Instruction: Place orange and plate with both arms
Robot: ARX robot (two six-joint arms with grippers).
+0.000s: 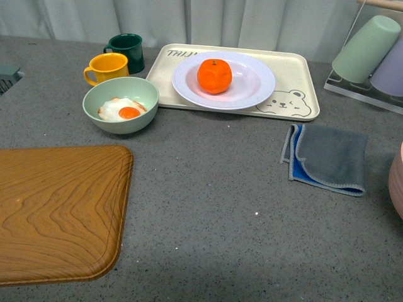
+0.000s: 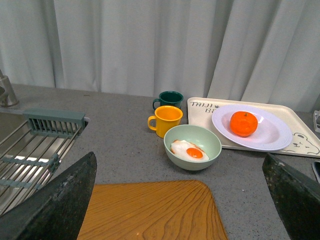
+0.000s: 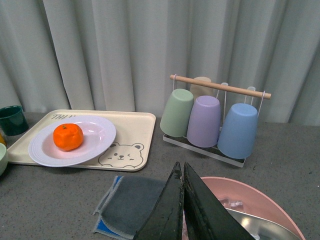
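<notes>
The left gripper (image 2: 180,200) stands wide, its two dark fingers (image 2: 55,200) showing at opposite edges of the left wrist view with nothing between them. The right gripper (image 3: 183,210) has its dark fingers pressed together, empty, hanging above a grey cloth with a blue edge (image 3: 132,205) and a pink basin (image 3: 250,200). Neither arm appears in the front view.

In the front view, the bright orange fruit with a green stem dot (image 1: 215,76) sits in the middle of the glossy white deep plate (image 1: 255,88), which rests on the cream rectangular bear tray (image 1: 296,69) at about twelve o'clock on the grey counter (image 1: 208,189). A pale green bowl holding a fried egg (image 1: 121,104) lies toward ten o'clock, a wooden board (image 1: 56,207) at eight o'clock.

No step looks begun: both hands are well apart from fruit and plate. Next, I judge, one arm must reach for the fruit with fingers parted wide, the other for the plate's smooth rim.
</notes>
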